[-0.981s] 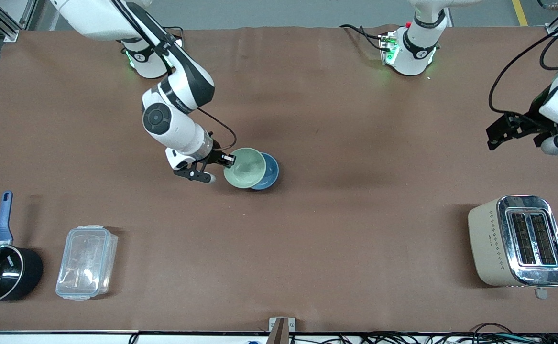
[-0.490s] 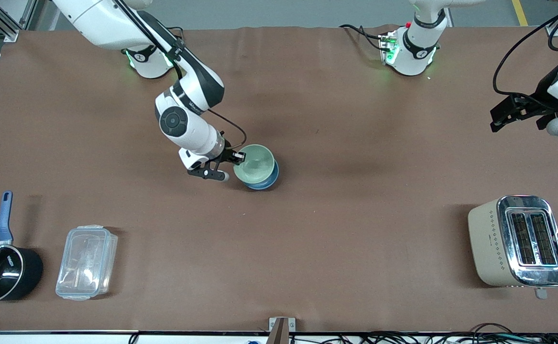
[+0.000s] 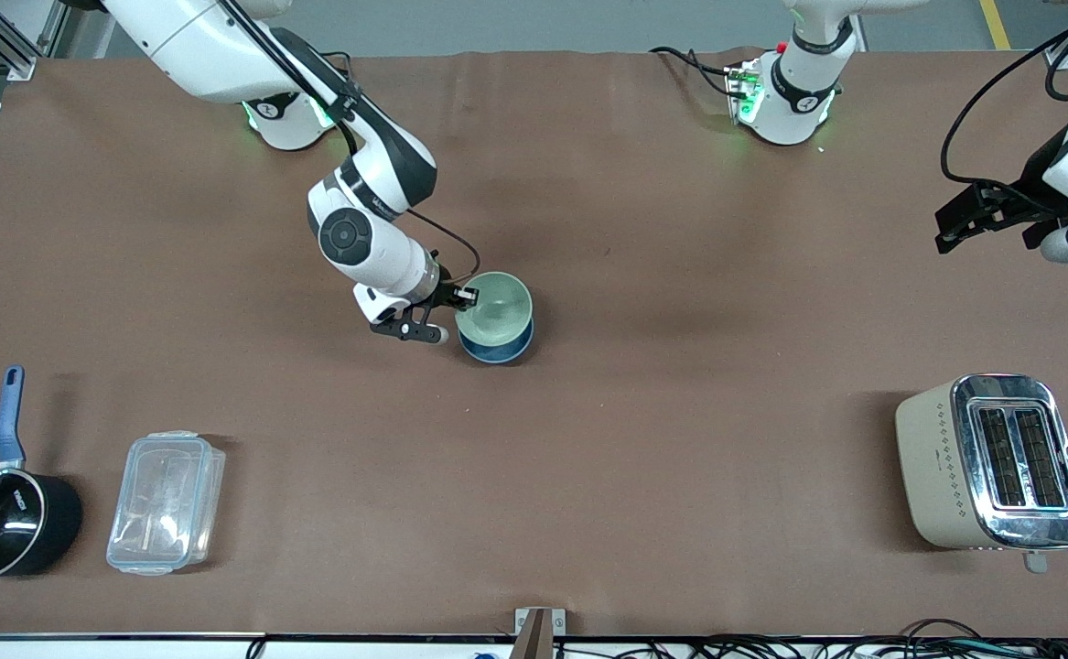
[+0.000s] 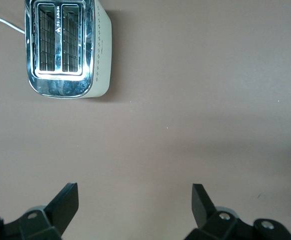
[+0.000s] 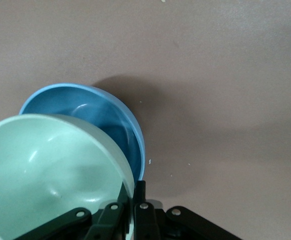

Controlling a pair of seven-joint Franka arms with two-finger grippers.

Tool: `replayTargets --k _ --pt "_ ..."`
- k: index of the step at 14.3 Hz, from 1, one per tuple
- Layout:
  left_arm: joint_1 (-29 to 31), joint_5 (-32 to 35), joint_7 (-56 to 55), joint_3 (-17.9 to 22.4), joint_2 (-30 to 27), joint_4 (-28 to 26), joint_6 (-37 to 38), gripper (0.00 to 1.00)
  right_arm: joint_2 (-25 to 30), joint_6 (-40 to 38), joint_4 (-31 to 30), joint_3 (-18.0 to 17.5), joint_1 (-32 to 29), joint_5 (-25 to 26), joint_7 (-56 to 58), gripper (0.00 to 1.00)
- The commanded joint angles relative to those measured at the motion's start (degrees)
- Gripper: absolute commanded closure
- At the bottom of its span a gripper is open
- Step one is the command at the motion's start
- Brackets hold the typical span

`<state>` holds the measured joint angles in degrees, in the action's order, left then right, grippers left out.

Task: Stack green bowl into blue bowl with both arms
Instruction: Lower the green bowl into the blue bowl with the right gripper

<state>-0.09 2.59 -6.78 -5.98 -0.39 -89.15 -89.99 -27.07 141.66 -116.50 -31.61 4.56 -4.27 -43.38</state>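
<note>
The pale green bowl (image 3: pixel 494 306) sits tilted over the blue bowl (image 3: pixel 497 348) in the middle of the table, covering most of it. My right gripper (image 3: pixel 462 302) is shut on the green bowl's rim on the side toward the right arm's end. In the right wrist view the green bowl (image 5: pixel 50 170) overlaps the blue bowl (image 5: pixel 98 115), and the right gripper (image 5: pixel 131 197) pinches the green rim. My left gripper (image 3: pixel 959 224) waits, open and empty, in the air above the table edge at the left arm's end; it shows in the left wrist view (image 4: pixel 135 200).
A cream and chrome toaster (image 3: pixel 991 462) stands near the front at the left arm's end, also in the left wrist view (image 4: pixel 65 47). A clear plastic container (image 3: pixel 166 502) and a black saucepan with a blue handle (image 3: pixel 3 513) lie near the front at the right arm's end.
My right gripper has carried the green bowl sideways over the blue bowl, so it now covers most of it. My left gripper has drawn back a little toward the table's edge.
</note>
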Motion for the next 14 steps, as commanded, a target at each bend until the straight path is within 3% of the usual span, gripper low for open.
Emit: replayTargets --k 1,6,14 --pt "0.0 -0.92 1.16 0.27 -0.58 0.38 0.7 0.0 -1.58 0.28 1.45 -0.65 -0.25 1.72 -1.88 0.95" --pt "-0.26 -0.92 1.16 0.27 -0.57 0.46 0.43 0.0 -2.81 3.62 1.54 -0.56 -0.43 1.72 -1.88 0.95" --pt "-0.26 -0.92 1.16 0.27 -0.57 0.47 0.26 0.0 -2.55 2.75 1.36 -0.56 -0.86 1.72 -1.71 0.91"
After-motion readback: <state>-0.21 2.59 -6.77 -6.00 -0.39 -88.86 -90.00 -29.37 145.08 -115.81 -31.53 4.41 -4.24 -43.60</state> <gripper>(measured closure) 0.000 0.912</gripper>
